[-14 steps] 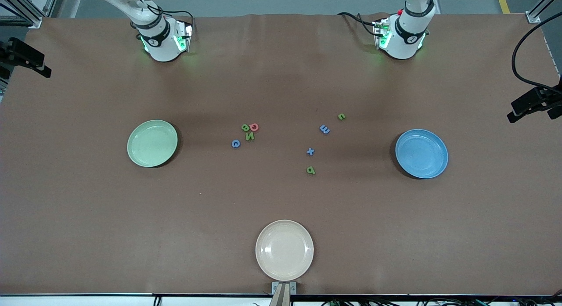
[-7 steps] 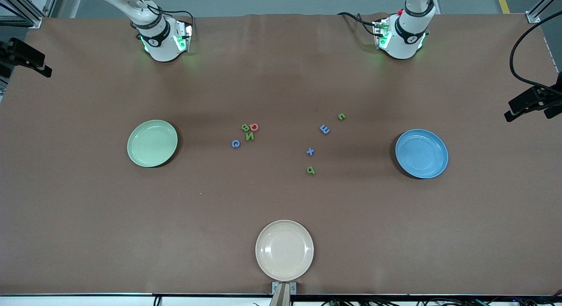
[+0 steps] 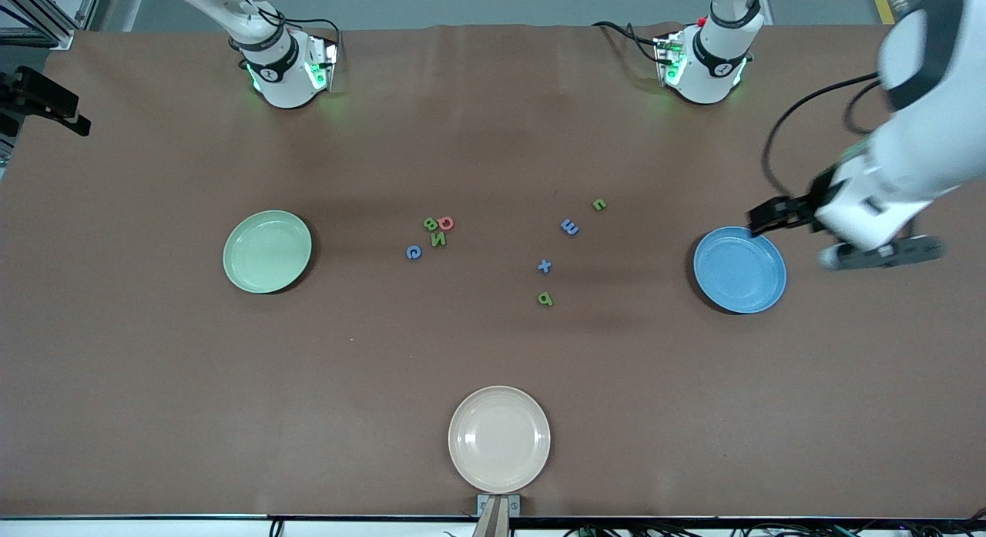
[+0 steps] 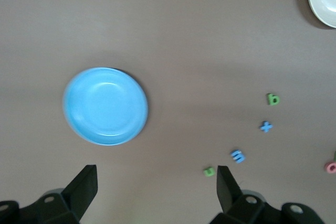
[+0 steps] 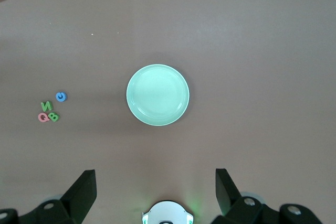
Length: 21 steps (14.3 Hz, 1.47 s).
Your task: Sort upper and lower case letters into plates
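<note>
Already up over the desk (image 3: 154, 414) beside the blue plate (image 3: 739, 270), with left gripper (image 4: 157, 190) spread wide and empty. Lowercase letters — u (image 3: 599, 205), m (image 3: 569, 227), x (image 3: 544, 266), p (image 3: 545, 298) — scattered from that plate toward the capitals cluster (image 3: 435, 230), nearer this arm. Right gripper (image 5: 156, 191) likewise apart, waiting over the green plate (image 3: 267, 251)

Robotics lab: 2 table-mounted arms
</note>
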Tool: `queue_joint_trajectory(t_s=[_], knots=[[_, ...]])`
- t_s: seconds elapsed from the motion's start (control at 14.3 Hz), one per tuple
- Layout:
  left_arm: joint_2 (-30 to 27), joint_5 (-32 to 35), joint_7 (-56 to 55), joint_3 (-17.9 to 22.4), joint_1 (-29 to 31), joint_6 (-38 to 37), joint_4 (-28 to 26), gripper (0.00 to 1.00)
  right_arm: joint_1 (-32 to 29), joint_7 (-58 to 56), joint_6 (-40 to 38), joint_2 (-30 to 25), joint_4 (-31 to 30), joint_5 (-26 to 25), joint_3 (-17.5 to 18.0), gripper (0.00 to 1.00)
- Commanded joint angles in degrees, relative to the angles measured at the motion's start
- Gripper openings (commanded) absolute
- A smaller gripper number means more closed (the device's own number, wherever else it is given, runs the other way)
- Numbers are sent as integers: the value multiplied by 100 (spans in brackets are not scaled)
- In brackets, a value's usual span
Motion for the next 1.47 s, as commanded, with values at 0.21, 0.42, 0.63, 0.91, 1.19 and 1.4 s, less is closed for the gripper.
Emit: queue_joint_trajectory(t_s=[0.21,0.42,0.63,0.91,1.19,1.4], knots=[[1201,125,-1962,17,-1157,1185,113,100,-27,79,-2,11,-11,-38,31,100],[1799,275,-2666,8,-1588,2152,104,100,-80,53,42,362,-19,-20,22,100],[2353,248,-3412,8,-1914,2743,122,100,-115,44,262,792,-20,-82,13,100],[2916,266,-4073,17,-2213,3252,122,100,-98,114,323,1250,-19,-161,5,100],[3207,275,-4162,17,-2257,3579,130,100,165,787,498,1321,-396,285,22,100],[3391,284,-4162,17,-2258,3737,130,100,779,1913,1357,1321,-958,410,31,100]])
